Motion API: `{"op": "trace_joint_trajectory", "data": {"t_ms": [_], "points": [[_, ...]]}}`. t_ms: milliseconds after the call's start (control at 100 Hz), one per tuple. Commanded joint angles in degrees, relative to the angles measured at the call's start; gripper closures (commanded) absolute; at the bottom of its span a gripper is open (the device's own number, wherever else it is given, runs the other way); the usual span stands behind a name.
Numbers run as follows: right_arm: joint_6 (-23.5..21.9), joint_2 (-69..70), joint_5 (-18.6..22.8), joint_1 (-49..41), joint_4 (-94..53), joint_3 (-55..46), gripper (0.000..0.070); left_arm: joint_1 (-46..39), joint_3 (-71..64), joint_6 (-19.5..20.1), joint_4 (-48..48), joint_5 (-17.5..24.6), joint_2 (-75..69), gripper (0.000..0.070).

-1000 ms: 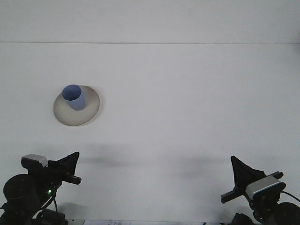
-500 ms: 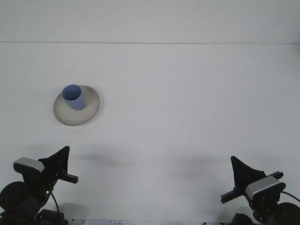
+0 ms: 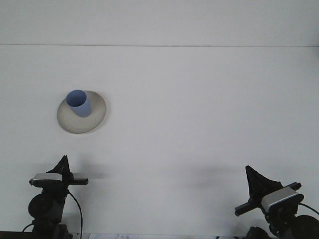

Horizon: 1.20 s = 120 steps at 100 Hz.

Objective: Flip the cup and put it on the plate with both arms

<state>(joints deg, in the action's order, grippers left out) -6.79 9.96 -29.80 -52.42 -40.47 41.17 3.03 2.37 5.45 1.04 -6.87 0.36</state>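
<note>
A light blue cup (image 3: pixel 79 103) stands upright, mouth up, on the left part of a pale round plate (image 3: pixel 94 119) at the left of the white table. My left gripper (image 3: pixel 65 170) is low at the bottom left, well in front of the plate and touching nothing. My right gripper (image 3: pixel 253 191) hangs at the bottom right, far from the cup and the plate. Nothing is held by either one.
The white table (image 3: pixel 199 109) runs back to a seam with the white wall. Dark arm bodies and a cable fill the bottom corners.
The left arm has swung and drawn back: its gripper turned from pointing right to standing narrower and more upright, slightly further left. The right arm, cup and plate have not moved.
</note>
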Motion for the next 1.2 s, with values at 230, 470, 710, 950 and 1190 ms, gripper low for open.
{"op": "trace_joint_trajectory", "data": {"t_ms": [230,470,710,950,1190], "points": [[0.17,0.15,-0.20,-0.55,0.61,0.46,0.0693,-0.07,-1.57,-2.56,-1.68,-0.74,-0.20,0.0686],[0.17,0.15,-0.20,-0.52,0.61,0.48,0.0693,-0.07,-1.57,-2.54,-1.60,-0.76,-0.20,0.0686],[0.17,0.15,-0.20,-0.55,0.61,0.48,0.0693,-0.07,-1.57,-2.54,-1.60,-0.76,-0.20,0.0685],[0.17,0.15,-0.20,-0.52,0.61,0.48,0.0693,-0.07,-1.57,-2.54,-1.60,-0.76,-0.20,0.0685],[4.96,0.11,0.02,7.23,4.44,-1.84,0.0693,-0.07,-1.57,-2.54,-1.60,-0.74,-0.20,0.0686]]}}
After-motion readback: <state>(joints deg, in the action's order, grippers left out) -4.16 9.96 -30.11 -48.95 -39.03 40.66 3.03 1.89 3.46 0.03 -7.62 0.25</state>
